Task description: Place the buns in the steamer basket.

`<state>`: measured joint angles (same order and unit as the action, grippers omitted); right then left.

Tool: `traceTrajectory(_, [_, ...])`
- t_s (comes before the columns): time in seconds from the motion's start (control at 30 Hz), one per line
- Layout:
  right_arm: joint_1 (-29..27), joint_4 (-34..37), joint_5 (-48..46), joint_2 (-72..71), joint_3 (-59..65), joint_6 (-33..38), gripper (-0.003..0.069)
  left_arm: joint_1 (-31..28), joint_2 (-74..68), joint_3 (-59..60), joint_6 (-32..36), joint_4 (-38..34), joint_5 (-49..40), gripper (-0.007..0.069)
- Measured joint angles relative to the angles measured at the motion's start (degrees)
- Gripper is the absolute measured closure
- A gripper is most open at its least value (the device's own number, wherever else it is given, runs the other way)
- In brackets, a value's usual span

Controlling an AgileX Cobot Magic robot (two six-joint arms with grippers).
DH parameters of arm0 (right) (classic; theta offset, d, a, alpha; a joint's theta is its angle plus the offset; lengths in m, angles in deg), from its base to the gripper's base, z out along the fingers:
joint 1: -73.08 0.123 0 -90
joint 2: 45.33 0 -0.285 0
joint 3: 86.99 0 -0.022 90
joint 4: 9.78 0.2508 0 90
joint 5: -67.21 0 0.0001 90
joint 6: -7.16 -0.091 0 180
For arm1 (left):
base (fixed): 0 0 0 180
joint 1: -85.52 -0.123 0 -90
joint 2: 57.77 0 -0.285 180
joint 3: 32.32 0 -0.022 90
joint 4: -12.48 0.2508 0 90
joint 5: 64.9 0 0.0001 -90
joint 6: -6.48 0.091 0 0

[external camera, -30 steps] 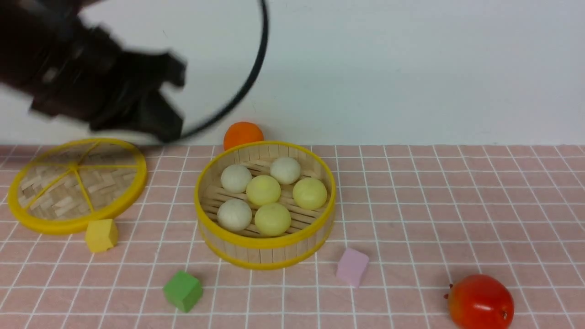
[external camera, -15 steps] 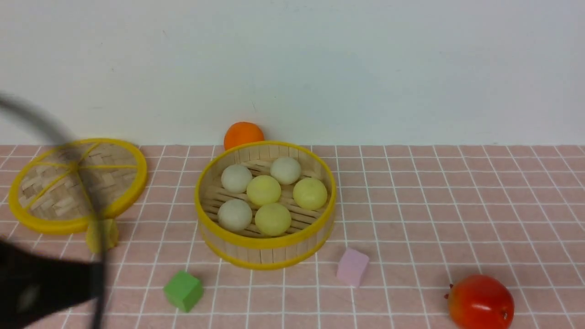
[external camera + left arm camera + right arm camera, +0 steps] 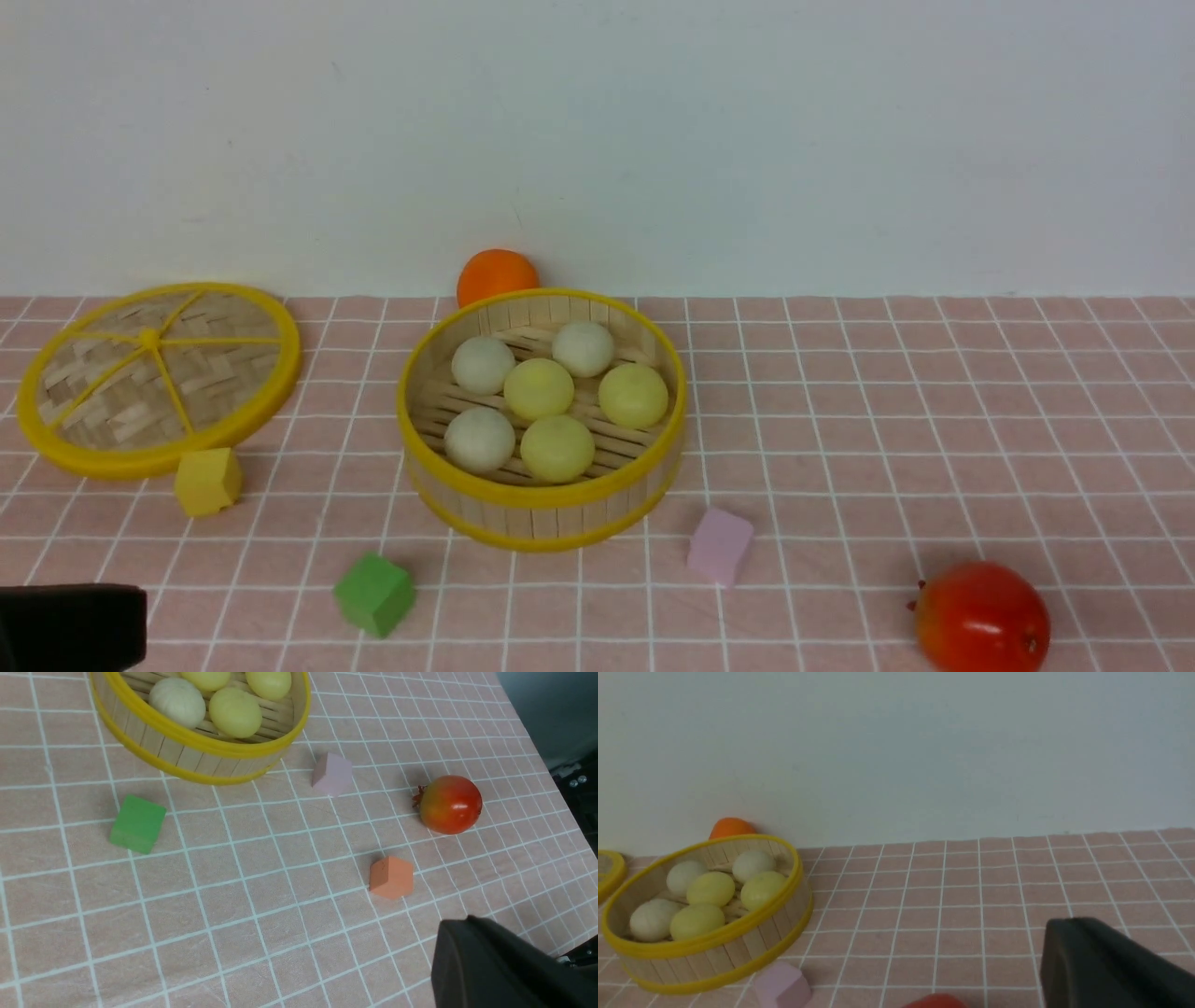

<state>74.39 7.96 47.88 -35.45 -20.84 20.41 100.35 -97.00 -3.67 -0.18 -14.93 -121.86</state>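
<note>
The steamer basket (image 3: 541,497) stands mid-table with all six buns in it: three off-white buns (image 3: 483,364) and three pale yellow buns (image 3: 539,388). The basket (image 3: 201,746) and some buns (image 3: 235,711) also show in the left wrist view, and the basket (image 3: 714,940) and buns (image 3: 711,888) in the right wrist view. My left gripper (image 3: 455,933) is a single dark wedge with no gap, empty, well back from the basket. Only a black piece of my left arm (image 3: 70,625) shows in the front view. My right gripper (image 3: 1059,933) looks the same, empty, off to the basket's right.
The flat woven lid (image 3: 159,373) lies at far left. An orange ball (image 3: 497,273) sits behind the basket by the wall. A red fruit (image 3: 980,616) is at front right. Yellow (image 3: 207,481), green (image 3: 373,593), pink (image 3: 720,545) and orange (image 3: 391,876) cubes lie around.
My left arm has moved level from above the lid back to the front left corner, almost out of the front view. The buns and basket have not moved.
</note>
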Motion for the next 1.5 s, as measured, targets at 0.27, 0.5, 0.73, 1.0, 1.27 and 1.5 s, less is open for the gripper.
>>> traceTrajectory(0.27, [0.00, 0.00, -0.59, 0.00, 0.00, 0.11, 0.0647, -1.69, 5.49, 6.86, 0.41, 8.76, 11.56, 0.0612])
traceTrajectory(0.5, [-0.04, 0.00, -0.59, 0.00, 0.00, 0.11, 0.0642, -4.26, 18.86, 29.43, -11.98, 28.27, 33.98, 0.0612])
traceTrajectory(0.73, [-0.04, 0.00, -0.64, 0.00, 0.00, 0.11, 0.0636, -4.26, 31.63, 49.44, -17.45, 31.72, 35.59, 0.0612])
traceTrajectory(1.0, [-0.04, 0.01, -0.85, 0.00, 0.00, 0.11, 0.0628, -4.38, 32.01, 49.52, -19.45, 31.68, 36.05, 0.0612])
traceTrajectory(1.27, [-0.04, 0.01, -0.86, 0.00, 0.00, 0.11, 0.0622, -4.38, 32.01, 49.52, -19.52, 31.68, 36.05, 0.0612])
traceTrajectory(1.5, [-0.04, -0.19, -0.90, 0.00, 0.00, 0.17, 0.0622, -4.38, 32.01, 49.52, -19.52, 31.68, 36.05, 0.0612])
